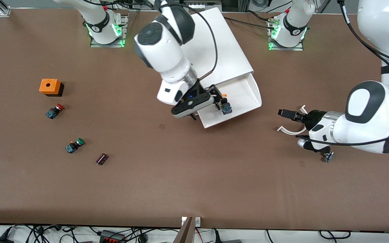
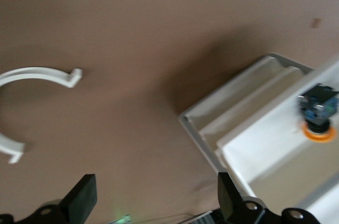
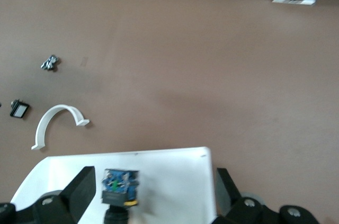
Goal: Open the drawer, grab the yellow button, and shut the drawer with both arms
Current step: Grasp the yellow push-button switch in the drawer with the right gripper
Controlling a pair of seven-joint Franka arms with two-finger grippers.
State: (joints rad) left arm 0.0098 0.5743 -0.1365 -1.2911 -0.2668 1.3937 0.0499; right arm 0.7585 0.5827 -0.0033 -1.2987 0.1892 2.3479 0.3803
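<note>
The right gripper (image 1: 222, 102) hangs wide open over the button (image 1: 227, 108) in the drawer (image 1: 245, 96). It could bump the button away. The left gripper (image 1: 284, 113) is moving, open.

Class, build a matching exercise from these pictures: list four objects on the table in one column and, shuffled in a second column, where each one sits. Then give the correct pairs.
Objects
1. small yellow-orange-capped push button
2. small red-capped push button
3. small green-capped push button
4. curved white plastic clip

Places
A. on the table by the left arm's open end effector
B. just nearer the front camera than the orange square box
C. in the pulled-out white plastic top drawer
D. beside the small dark purple block

Pairs: 1-C, 2-B, 3-D, 4-A
</note>
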